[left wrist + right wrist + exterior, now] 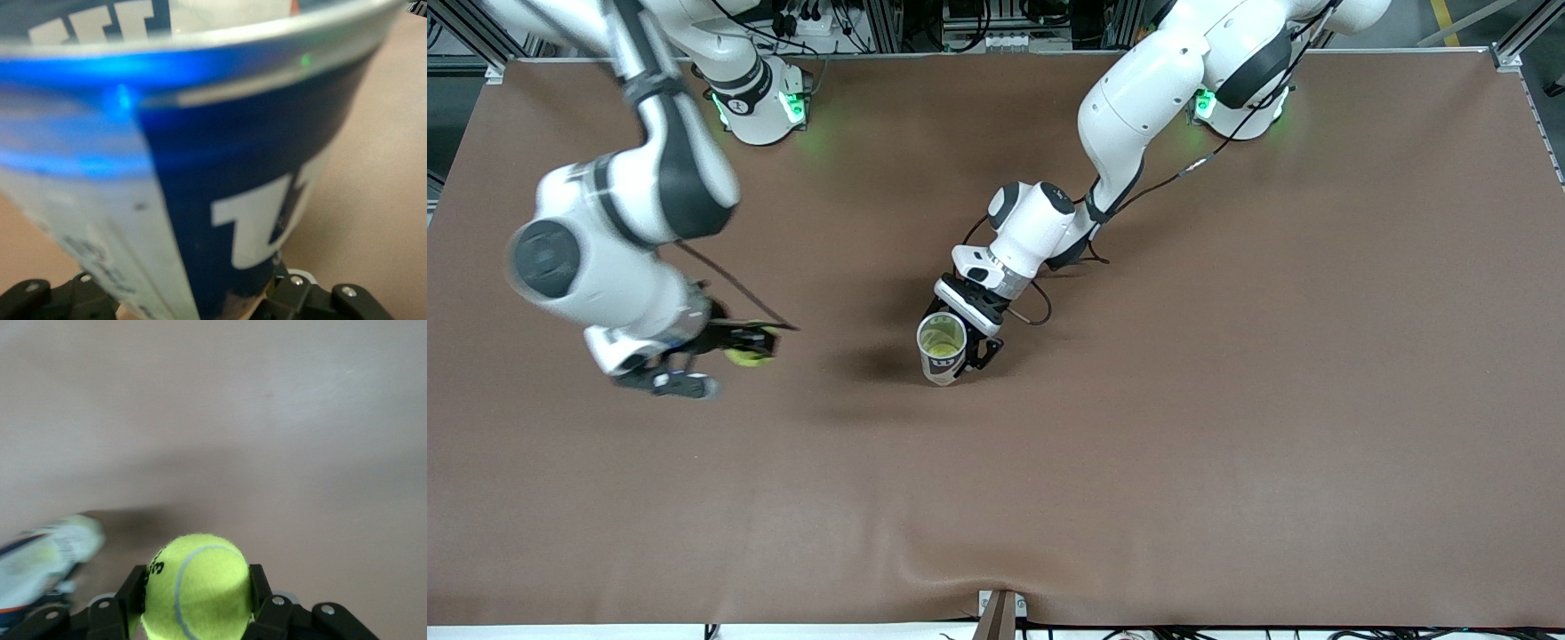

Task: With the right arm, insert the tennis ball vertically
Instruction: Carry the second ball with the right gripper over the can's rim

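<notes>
Right now the right end effector (734,347) hangs over the brown tabletop (1227,400) toward the right arm's end, its two black fingers (261,587) closed against the sides of a yellow-green tennis ball (197,587). From the right wrist view the ball sits squarely between the pads, its white seam and a bit of black print showing, with bare brown surface under it and the can at the lower left.

Toward the middle of the tabletop, the left end effector (969,342) is down low and clamped on an open can (942,347). The can stands roughly upright with its round mouth facing up, and a yellowish-green inside shows through the opening. In the left wrist view the can fills nearly everything: a blue band with white lettering, a pale rim at the top, and the black fingers (303,297) pressed against its lower wall.

Between the held ball and the can's mouth lies a stretch of open tabletop crossed only by shadow, so the two are well apart. The can's rim is uncovered all the way round. Nearer the front camera the brown surface runs wide and smooth to its edge, where the cloth puckers slightly over a small bracket (1000,613).
</notes>
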Tool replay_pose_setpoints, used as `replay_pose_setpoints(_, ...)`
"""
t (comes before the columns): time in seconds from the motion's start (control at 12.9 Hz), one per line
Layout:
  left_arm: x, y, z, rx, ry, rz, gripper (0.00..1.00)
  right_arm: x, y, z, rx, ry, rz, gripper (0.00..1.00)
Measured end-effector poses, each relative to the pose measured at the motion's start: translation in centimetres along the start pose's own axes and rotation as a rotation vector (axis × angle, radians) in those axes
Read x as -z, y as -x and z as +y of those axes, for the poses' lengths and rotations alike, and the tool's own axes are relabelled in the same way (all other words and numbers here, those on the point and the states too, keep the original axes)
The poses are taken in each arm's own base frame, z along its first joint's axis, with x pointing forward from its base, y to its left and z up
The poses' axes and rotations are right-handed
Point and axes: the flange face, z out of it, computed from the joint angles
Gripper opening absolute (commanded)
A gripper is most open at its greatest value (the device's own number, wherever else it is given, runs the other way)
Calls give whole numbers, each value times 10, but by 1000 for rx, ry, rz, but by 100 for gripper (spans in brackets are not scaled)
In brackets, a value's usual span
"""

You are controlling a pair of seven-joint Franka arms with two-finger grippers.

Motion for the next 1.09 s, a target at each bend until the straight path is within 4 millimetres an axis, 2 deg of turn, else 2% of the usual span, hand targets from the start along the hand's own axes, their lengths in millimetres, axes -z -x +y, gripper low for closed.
replay_pose_setpoints(0.08, 0, 0, 0, 0, 0, 0, 80, 5, 13, -30, -35, -7, 12, 0)
replay_pose_setpoints(0.23, 0, 0, 0, 0, 0, 0, 80, 3, 35, -78, -115, -15, 21, 0)
replay_pose_setpoints(0.54, 0, 0, 0, -1, 0, -1, 80, -16, 49, -149, -226, -64, 69, 0)
replay_pose_setpoints(0.78, 0, 1, 1, -1, 1, -2, 80, -36, 60, -180, -252, -87, 87, 0)
replay_pose_setpoints(1.09, -1, 8, 1, 2, 0, -16, 81, -53, 73, -198, -246, -77, 77, 0)
